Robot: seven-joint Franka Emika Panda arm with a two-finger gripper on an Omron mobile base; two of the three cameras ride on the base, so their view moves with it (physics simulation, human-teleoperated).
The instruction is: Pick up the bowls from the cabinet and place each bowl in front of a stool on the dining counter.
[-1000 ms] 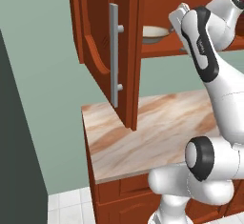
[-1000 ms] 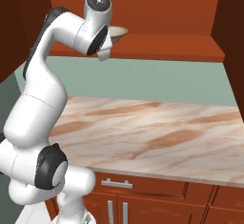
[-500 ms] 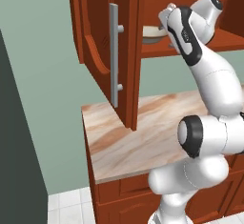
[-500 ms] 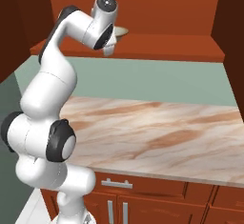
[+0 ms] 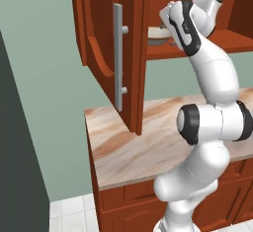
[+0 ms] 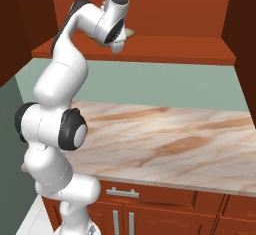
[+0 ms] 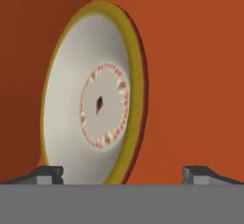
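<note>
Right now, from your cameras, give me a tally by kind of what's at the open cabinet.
Bowls: 1
Open cabinet doors: 2
Door handles: 1
Cabinet shelves: 1
Marble counters: 1
Total: 6

Pale green wall [image 5: 44,78]; veined marble worktop [image 6: 165,144] over red-brown drawer fronts [image 6: 150,209]; white tile floor [image 5: 69,213].

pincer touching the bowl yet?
Cannot tell. In the hand view the pincer stands open with the bowl close ahead, its lower edge cut off at the bottom. In the left base view the arm hides the pincer.
</note>
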